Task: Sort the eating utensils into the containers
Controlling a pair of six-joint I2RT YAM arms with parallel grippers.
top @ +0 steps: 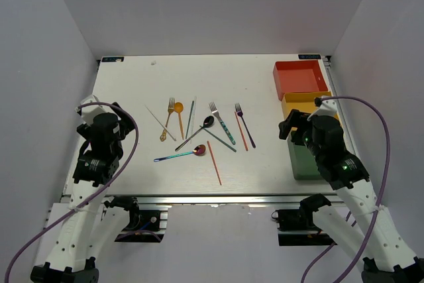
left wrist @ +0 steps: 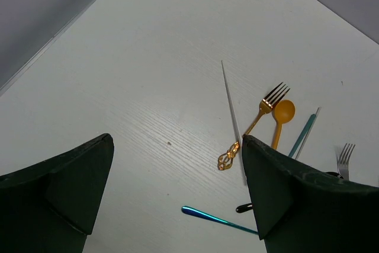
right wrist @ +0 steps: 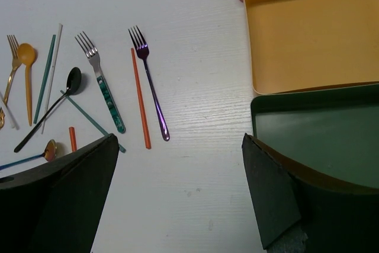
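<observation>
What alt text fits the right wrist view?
Forks, spoons and chopsticks lie scattered on a white table, left of an empty yellow square plastic tray and a dark green one. A slim purple metal fork lies nearest the trays. The open right pincer frames the bottom.

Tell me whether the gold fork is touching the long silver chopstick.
Touching. The left wrist view shows the gold fork with its handle crossing the silver chopstick near the fork's ornate end.

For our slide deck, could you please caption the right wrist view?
Right gripper, open, hovers between the purple fork and the yellow tray and green tray.
</observation>
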